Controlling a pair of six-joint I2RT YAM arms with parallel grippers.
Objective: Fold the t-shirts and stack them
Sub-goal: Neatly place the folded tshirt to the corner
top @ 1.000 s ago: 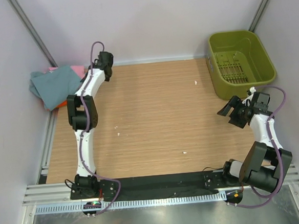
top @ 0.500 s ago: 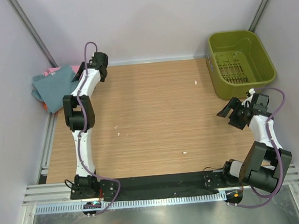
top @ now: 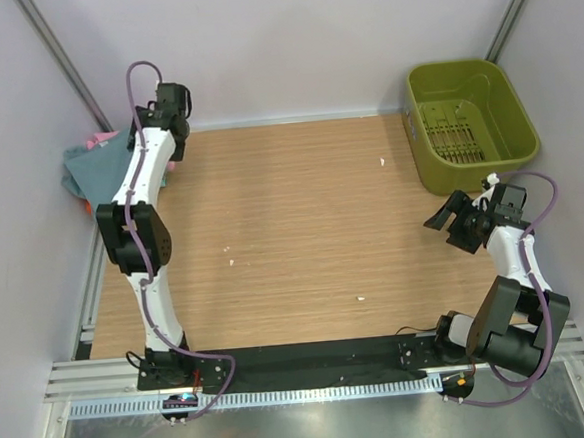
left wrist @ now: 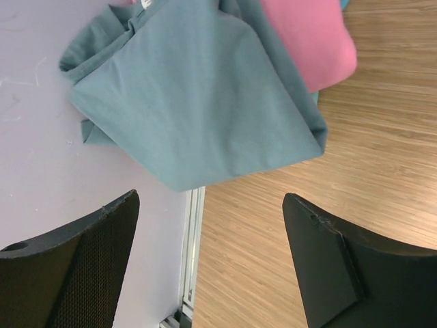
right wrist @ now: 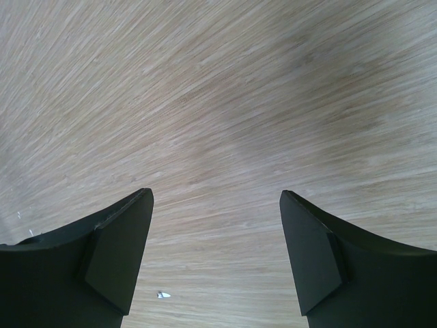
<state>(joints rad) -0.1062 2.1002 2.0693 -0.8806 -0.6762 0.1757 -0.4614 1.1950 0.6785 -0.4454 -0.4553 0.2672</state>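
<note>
The t-shirts lie in a heap at the table's far left corner, against the wall. A slate blue-grey one [left wrist: 198, 102] [top: 88, 168] lies on top, folded, with a pink one [left wrist: 307, 41] [top: 98, 139] sticking out beneath it. My left gripper [left wrist: 210, 198] [top: 161, 110] hovers open above the heap's right side, touching no cloth, nothing between its fingers. My right gripper [right wrist: 215, 193] [top: 444, 213] stands open and empty over bare wood at the right side of the table.
An olive-green basket [top: 471, 121] sits at the far right corner with nothing in it. The wooden table [top: 301, 208] carries a few small white scraps [top: 360, 297]. A metal rail [left wrist: 193, 253] runs along its left edge, and walls close in on three sides.
The left arm has swung left and back toward the corner, and its jaws have opened. The top shirt's left edge sits slightly farther right. The right arm has not moved.
</note>
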